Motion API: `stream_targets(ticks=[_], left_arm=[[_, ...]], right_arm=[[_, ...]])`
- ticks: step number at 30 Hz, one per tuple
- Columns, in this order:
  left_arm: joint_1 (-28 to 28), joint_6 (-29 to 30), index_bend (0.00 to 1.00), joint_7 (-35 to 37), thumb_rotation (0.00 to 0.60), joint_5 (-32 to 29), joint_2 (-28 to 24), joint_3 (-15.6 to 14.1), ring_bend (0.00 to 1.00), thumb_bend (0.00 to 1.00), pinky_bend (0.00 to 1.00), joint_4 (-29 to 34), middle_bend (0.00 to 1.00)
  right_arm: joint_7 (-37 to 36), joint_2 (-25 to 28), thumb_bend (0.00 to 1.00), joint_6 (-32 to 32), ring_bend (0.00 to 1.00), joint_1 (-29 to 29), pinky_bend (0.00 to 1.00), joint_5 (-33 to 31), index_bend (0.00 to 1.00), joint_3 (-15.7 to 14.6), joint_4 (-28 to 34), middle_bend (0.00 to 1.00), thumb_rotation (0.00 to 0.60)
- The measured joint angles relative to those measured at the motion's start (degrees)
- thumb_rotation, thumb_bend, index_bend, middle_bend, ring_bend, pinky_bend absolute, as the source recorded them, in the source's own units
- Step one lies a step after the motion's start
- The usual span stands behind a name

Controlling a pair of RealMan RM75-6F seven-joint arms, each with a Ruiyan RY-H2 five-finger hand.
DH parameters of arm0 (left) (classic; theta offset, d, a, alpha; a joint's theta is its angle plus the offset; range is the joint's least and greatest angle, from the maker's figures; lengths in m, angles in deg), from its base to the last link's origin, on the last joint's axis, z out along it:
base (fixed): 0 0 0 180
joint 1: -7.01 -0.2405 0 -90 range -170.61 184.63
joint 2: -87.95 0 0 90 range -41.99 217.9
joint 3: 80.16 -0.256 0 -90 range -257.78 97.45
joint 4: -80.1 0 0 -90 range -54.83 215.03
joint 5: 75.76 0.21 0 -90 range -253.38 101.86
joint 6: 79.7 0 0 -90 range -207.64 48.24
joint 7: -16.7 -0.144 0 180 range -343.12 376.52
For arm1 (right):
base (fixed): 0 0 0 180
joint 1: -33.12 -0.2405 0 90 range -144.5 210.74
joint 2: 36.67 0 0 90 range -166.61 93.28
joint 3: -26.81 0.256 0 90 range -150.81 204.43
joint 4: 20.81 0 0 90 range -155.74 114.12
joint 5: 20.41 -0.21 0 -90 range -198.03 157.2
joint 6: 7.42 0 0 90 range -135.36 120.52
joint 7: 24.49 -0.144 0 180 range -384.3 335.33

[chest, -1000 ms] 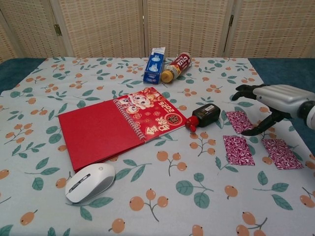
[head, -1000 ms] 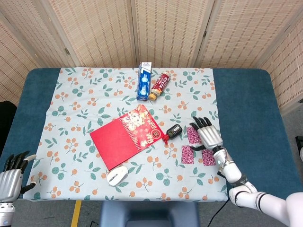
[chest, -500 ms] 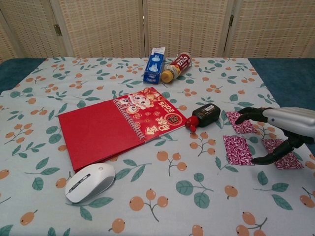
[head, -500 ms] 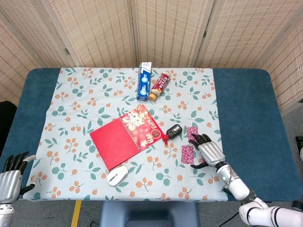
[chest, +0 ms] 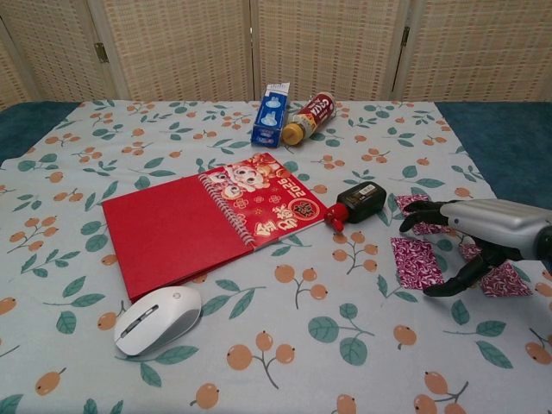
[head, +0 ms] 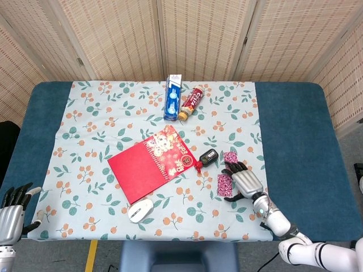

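backdrop: woven cane screens are seen behind a blue table [head: 295,130], which is covered by a leaf-and-berry cloth [head: 102,119].
right hand: the right hand [head: 243,180] is held low over the patterned sachets, palm down, fingers spread and curved, with nothing between them; whether a fingertip touches a packet cannot be told.
sachets: three magenta patterned sachets lie flat at about 4 o'clock from the cloth's middle. the near sachet [chest: 416,262] lies just at 9 o'clock of the hand, the far sachet [chest: 417,212] shows under the fingertips, and the third sachet [chest: 497,278] is partly hidden below the palm.
left hand: the left hand [head: 12,207] is kept at 8 o'clock, off the cloth by the table edge, fingers apart and holding nothing.
neighbours: a small dark bottle [chest: 356,202] with a red cap lies on its side just at 10 o'clock of the sachets; a red notebook [head: 150,162] is open at the middle, and a white mouse [head: 141,210] rests at its 6 o'clock.
far edge: a blue box [head: 172,98] and a red tube [head: 190,102] lie side by side at 12 o'clock.
doing it well: since the sachets are thin and flat, one is probably best pinned with a fingertip and an edge raised by the thumb; only one packet should be taken, and the bottle should be kept clear of the fingers.
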Motion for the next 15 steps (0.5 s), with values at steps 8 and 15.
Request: stream_targets(ticks=[8, 15], left_arm=[[0.00, -0.10, 0.24, 0.26, 0.600, 0.02, 0.31, 0.02, 0.13, 0.43, 0.00, -0.42, 0.13], [-0.01, -0.20, 0.24, 0.38, 0.600, -0.01, 0.55, 0.03, 0.13, 0.43, 0.00, -0.85, 0.13]], right_arm=[[0.72, -0.75, 0.21, -0.43, 0.00, -0.07, 0.00, -0.10, 0.21, -0.18, -0.68, 0.05, 0.392], [0.79, -1.31, 0.21, -1.44, 0.00, 0.18, 0.00, 0.35, 0.22, -0.28, -1.19, 0.06, 0.393]])
